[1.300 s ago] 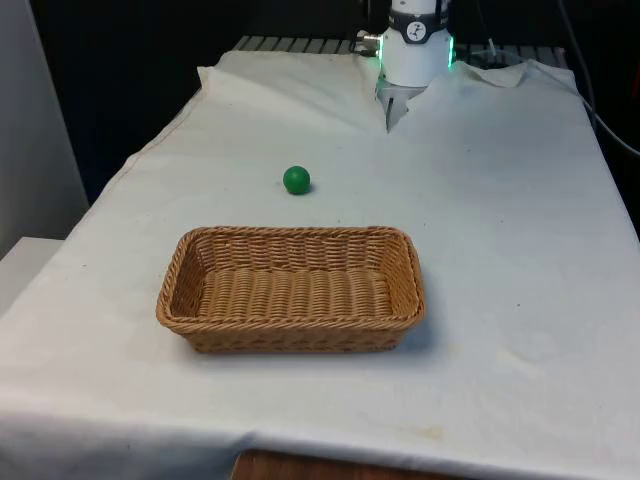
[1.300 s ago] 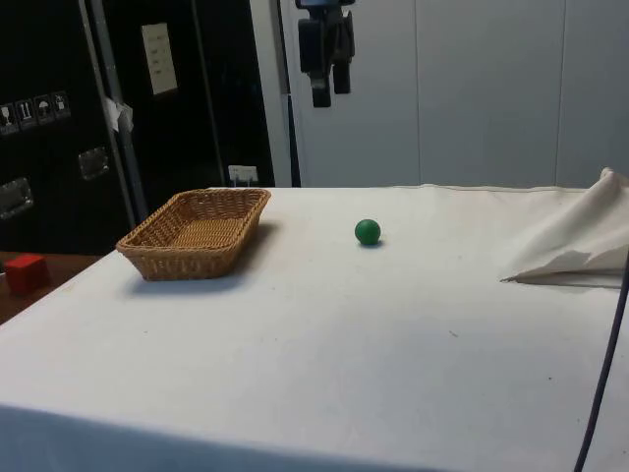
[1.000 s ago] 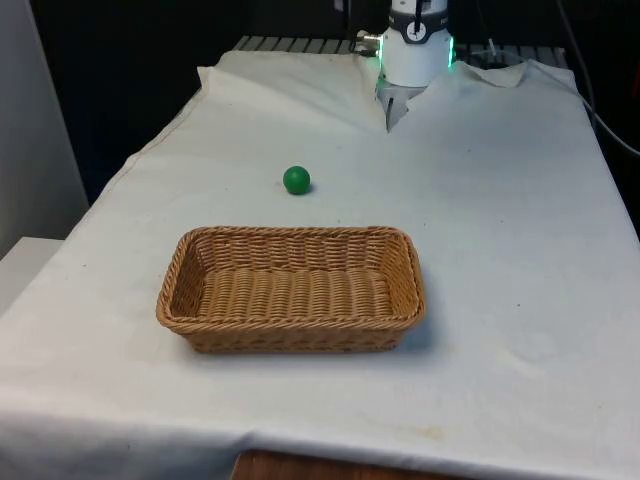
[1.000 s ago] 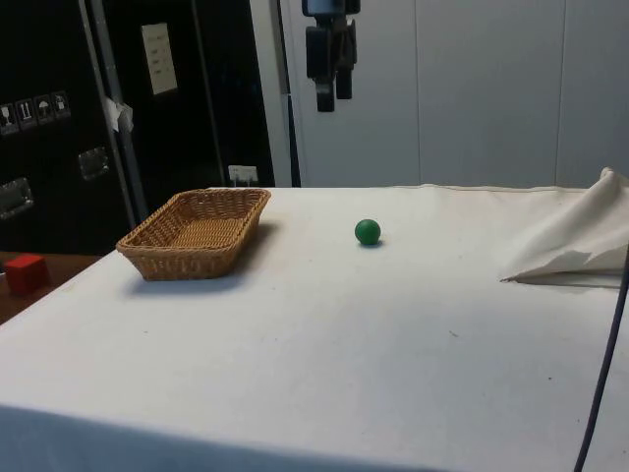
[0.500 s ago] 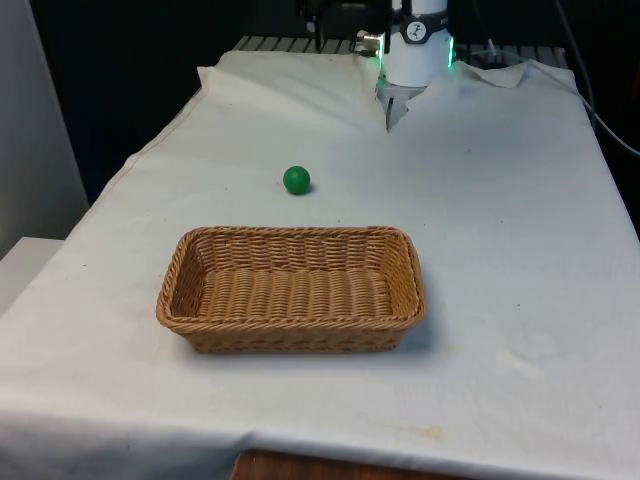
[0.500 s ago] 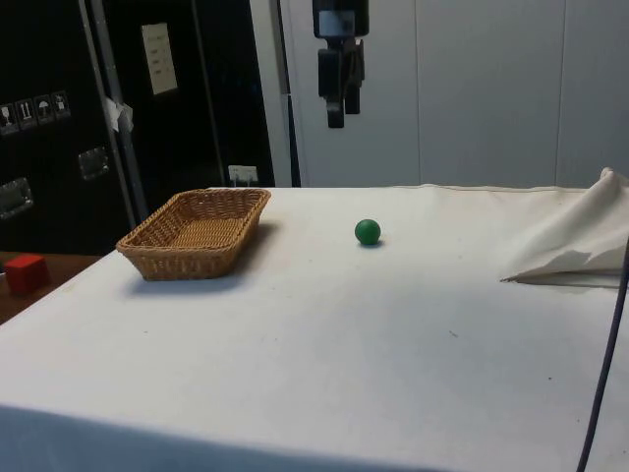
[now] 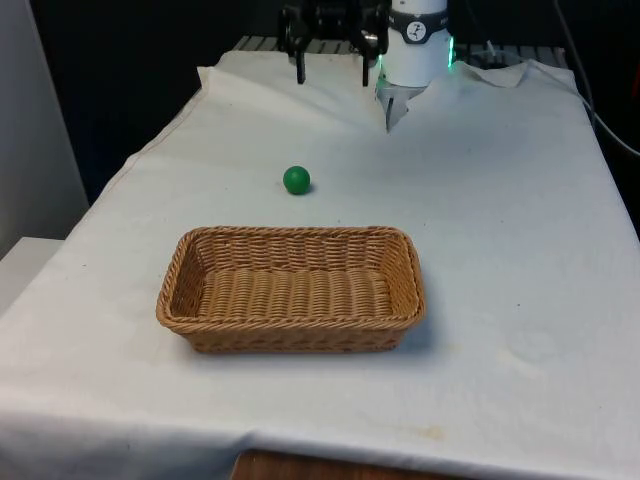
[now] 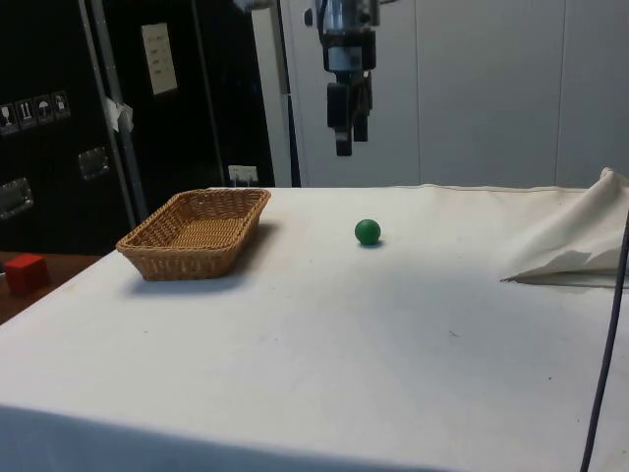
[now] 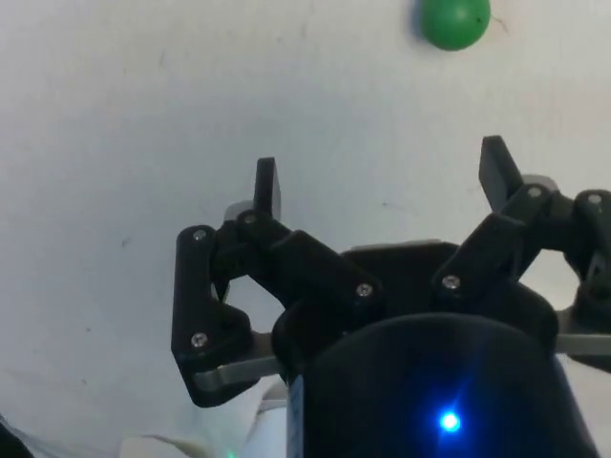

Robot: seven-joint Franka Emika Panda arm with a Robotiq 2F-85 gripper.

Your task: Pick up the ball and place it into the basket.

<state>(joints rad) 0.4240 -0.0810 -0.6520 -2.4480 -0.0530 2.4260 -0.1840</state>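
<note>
Green ball (image 7: 296, 180) at upper centre-left of the front view, resting free on the white-clothed tabletop (image 7: 500, 230), well apart from the wicker basket (image 7: 291, 288) at lower centre, which holds nothing. In the side view the ball (image 8: 368, 231) sits at centre, the basket (image 8: 198, 232) at left. My hand (image 7: 330, 66) hangs at the top of the front view, high above the cloth, its two fingers spread wide and holding nothing; the wrist view shows the ball (image 9: 454, 21) ahead of the fingertips rather than between them. I judge the main risk to be a descent off-centre: one finger would nudge the ball and it would roll away.
</note>
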